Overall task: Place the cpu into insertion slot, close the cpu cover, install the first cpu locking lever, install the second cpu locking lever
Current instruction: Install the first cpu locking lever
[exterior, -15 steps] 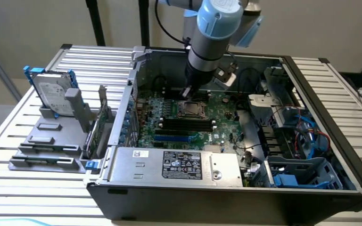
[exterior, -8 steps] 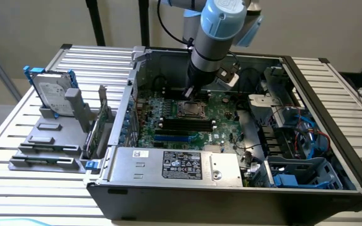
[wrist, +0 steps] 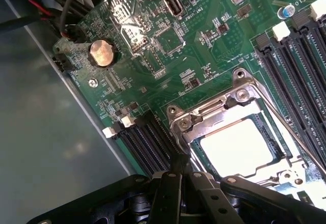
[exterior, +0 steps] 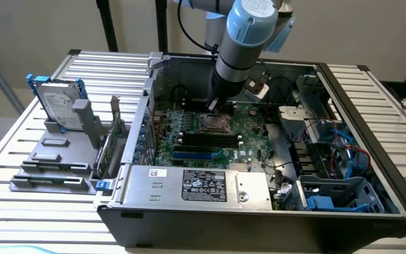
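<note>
One cpu [wrist: 238, 147] lies under the closed cover [wrist: 214, 113]; you see the gripper [wrist: 179, 162] clenched, tips just beside the cover's edge.

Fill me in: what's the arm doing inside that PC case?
The robot arm reaches down into the open PC case, over the green motherboard. The cpu is already seated, and the cpu cover lies down around it. The hand is shut, holds nothing visible, and its tip sits at the socket's corner. Whether either locking lever is latched, I can't tell.
</note>
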